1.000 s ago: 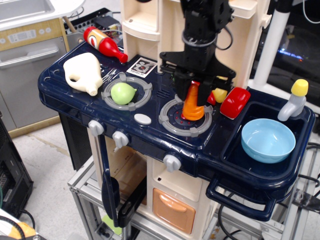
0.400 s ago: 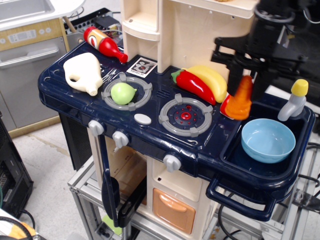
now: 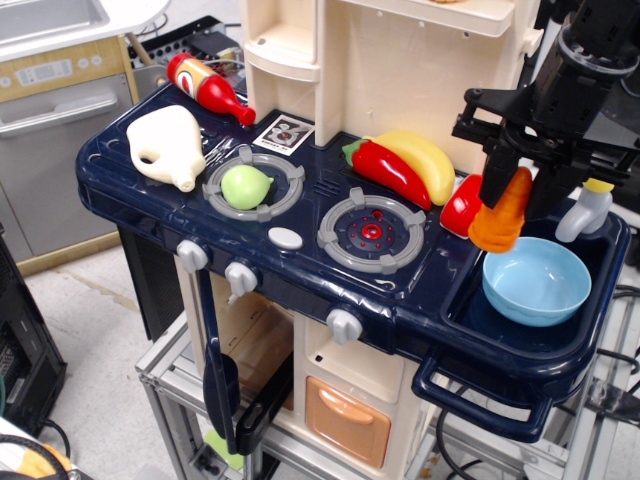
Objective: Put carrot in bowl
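My black gripper (image 3: 519, 188) is shut on the orange ridged carrot (image 3: 503, 216), wide end down. It holds the carrot in the air just above the left rim of the light-blue bowl (image 3: 537, 283). The bowl sits in the sink (image 3: 470, 310) at the right end of the dark-blue toy stove top. The carrot's narrow tip shows between the fingers.
A red chili pepper (image 3: 388, 170) and a yellow banana (image 3: 422, 162) lie behind the right burner (image 3: 371, 233). A red object (image 3: 460, 208) sits beside the sink. A faucet (image 3: 590, 205) stands at its back right. A green fruit (image 3: 246, 187), white jug (image 3: 169, 146) and ketchup bottle (image 3: 207, 87) are on the left.
The gripper lifted the carrot off the right burner and carried it right, past the pepper and banana, to the bowl's left rim. In the last half second it moved slightly right and down.
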Controlling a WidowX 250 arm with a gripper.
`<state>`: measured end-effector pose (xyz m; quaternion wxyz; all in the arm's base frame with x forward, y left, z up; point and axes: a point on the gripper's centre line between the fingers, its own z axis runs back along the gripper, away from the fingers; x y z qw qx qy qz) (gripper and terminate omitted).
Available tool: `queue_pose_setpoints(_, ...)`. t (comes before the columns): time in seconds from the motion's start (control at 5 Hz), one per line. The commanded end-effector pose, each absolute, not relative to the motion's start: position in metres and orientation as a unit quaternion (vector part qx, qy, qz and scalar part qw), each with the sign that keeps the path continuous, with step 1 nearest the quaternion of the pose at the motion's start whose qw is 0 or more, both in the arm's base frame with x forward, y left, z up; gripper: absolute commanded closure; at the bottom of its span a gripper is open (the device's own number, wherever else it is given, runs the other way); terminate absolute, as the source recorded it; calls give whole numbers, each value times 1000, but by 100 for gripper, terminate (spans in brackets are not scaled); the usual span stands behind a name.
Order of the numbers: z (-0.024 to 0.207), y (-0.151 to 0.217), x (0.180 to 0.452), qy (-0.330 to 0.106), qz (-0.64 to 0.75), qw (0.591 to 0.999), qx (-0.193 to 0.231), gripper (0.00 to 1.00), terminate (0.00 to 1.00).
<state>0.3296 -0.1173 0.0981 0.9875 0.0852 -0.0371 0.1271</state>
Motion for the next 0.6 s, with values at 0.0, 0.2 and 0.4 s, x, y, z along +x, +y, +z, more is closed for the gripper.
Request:
queue_pose_setpoints(0.0,120,-122,340,-40,81,990,113,0,0)
queue_pose_setpoints(0.2,124,-127,340,-38,76,987,140,0,0)
queue_pose_setpoints(0.4,124,-127,340,-38,76,987,140,0,100)
